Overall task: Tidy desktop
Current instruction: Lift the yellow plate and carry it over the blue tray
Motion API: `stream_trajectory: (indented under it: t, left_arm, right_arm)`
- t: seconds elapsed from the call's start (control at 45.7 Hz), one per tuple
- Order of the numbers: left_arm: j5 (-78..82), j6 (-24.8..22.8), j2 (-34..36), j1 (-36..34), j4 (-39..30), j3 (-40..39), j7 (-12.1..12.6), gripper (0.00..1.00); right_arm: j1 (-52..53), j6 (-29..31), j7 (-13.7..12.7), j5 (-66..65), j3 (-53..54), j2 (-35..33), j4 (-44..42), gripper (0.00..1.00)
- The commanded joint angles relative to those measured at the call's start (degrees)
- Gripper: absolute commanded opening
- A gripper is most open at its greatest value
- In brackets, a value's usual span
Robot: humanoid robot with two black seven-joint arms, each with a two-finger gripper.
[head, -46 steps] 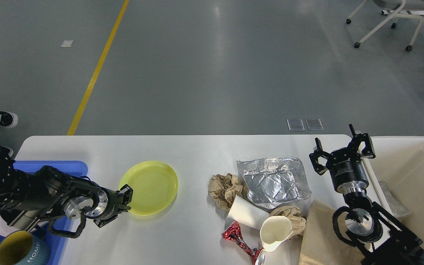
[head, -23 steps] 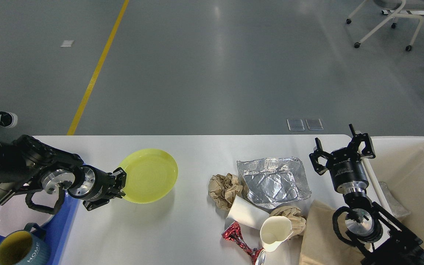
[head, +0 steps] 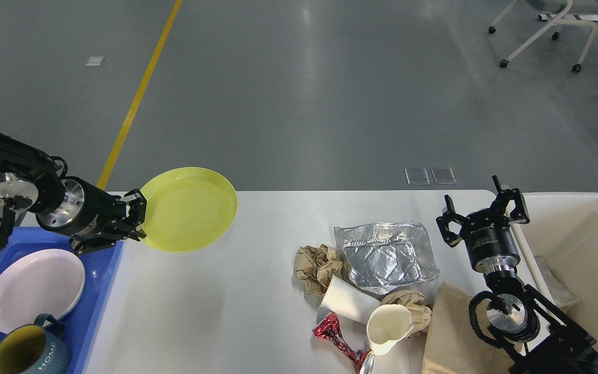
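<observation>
Over the far left corner of the counter (head: 257, 311), your left claw (head: 137, 218) grips the yellow plate (head: 187, 209) by its rim, lifted clear above the surface. Near the right edge, your right claw (head: 483, 208) stands with fingers spread, holding nothing, beside the foil tray (head: 384, 254).

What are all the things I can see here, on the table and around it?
desktop: one, white-grey, across the middle
yellow plate: one, held up over the desktop's far left corner
blue tray: one, left edge
white plate: one, in the tray
mugs: two, one teal with yellow inside, one pink, in the tray
foil container: one, silver, right of centre
crumpled paper: two wads, brown
paper cups: two, white, lying down
red wrapper: one
cream bin: one, far right
left gripper: black, gripping the yellow plate
right gripper: black, open, empty
</observation>
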Motion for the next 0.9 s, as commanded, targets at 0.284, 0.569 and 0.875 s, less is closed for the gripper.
stream_trajectory:
  t: [0.284, 0.569, 0.875]
  left_arm:
    - [0.08, -7.00, 1.12, -7.32, -2.52, 4.92, -0.37, 0.00]
    - [6.48, -7.88, 13.06, -2.75, 5.47, 7.38, 0.33, 0.00]
    - [12.64, -11.12, 28.36, 12.79, 22.78, 3.61, 0.42, 0.00]
  right_arm:
    - [0.00, 0.05, 0.00, 0.00, 0.00, -0.09, 0.07, 1.00]
    - [0.00, 0.05, 0.00, 0.09, 0.00, -0.09, 0.07, 1.00]
    - [0.00, 0.05, 0.00, 0.00, 0.00, -0.09, 0.07, 1.00]
